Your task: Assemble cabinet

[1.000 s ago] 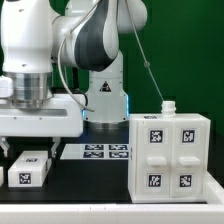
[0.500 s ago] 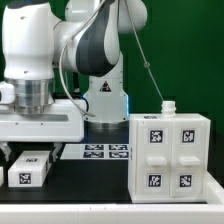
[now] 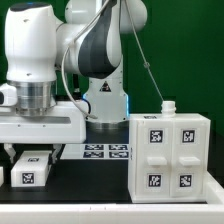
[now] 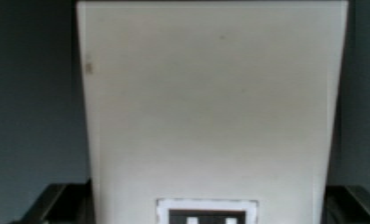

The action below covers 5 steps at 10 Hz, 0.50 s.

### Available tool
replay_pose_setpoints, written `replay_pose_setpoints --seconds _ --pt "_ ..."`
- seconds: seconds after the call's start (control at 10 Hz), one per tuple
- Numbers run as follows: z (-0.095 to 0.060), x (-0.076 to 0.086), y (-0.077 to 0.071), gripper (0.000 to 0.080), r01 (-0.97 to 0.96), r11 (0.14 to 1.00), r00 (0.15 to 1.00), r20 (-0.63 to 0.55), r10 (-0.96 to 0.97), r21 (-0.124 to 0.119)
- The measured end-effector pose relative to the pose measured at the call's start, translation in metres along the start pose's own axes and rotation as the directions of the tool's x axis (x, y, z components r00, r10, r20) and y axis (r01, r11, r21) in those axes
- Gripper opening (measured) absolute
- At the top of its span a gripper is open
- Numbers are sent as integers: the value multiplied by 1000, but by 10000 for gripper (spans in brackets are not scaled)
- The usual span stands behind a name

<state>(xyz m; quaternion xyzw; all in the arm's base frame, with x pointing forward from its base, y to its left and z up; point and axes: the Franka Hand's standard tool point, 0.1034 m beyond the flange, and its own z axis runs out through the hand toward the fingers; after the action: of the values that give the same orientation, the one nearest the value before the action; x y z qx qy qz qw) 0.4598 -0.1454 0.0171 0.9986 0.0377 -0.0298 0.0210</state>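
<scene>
The cabinet body [image 3: 168, 155], a large white box with four tags on its front, stands at the exterior view's right. A small white block [image 3: 30, 172] with two tags lies at the exterior view's lower left. My gripper [image 3: 32, 155] hangs right over this block, closed on it, one finger on each side of it. In the wrist view the block [image 4: 208, 100] fills most of the frame, one tag at the edge. My gripper [image 4: 203, 206] shows only as dark fingertips [image 4: 57, 205] flanking the block.
The marker board [image 3: 105, 151] lies flat on the dark table between the block and the cabinet body. The robot's base [image 3: 105, 100] stands behind it. A small white knob [image 3: 168, 105] sticks up from the cabinet body's top.
My hand has come down a little toward the small block and drifted slightly. The block has shifted slightly to the right; the cabinet body has not moved.
</scene>
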Motion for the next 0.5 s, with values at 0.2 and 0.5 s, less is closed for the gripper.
replay_pose_setpoints --seconds 0.2,0.5 --pt "0 0 0 550 0 1000 1000 0 0 0" --pt "-27 12 -14 550 -17 1000 1000 -9 17 22"
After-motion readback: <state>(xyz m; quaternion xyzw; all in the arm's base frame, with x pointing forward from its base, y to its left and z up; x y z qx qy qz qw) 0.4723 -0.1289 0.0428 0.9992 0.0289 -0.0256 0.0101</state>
